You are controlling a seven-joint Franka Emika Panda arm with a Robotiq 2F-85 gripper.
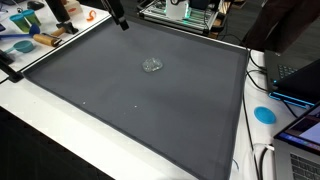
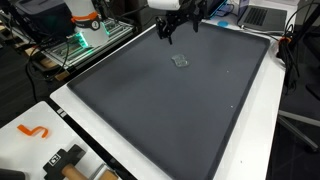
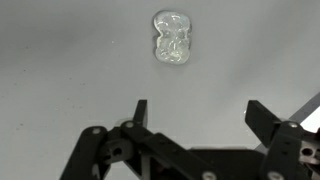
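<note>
Small clear crinkled plastic piece [image 3: 172, 38] lies near the middle of the dark grey mat [image 1: 100, 110]. My hand [image 3: 196, 106] hangs above the mat, short of it, fingers spread wide and empty. I judge this the approach; next calls for centring over the piece and descending.

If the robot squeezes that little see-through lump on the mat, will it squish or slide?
The clear lump looks small and crinkly, like crumpled plastic, so it is probably light and may squash. Its shiny surface could slip from the open gripper. Lying flat on the gray mat, it seems unlikely to roll.
</note>
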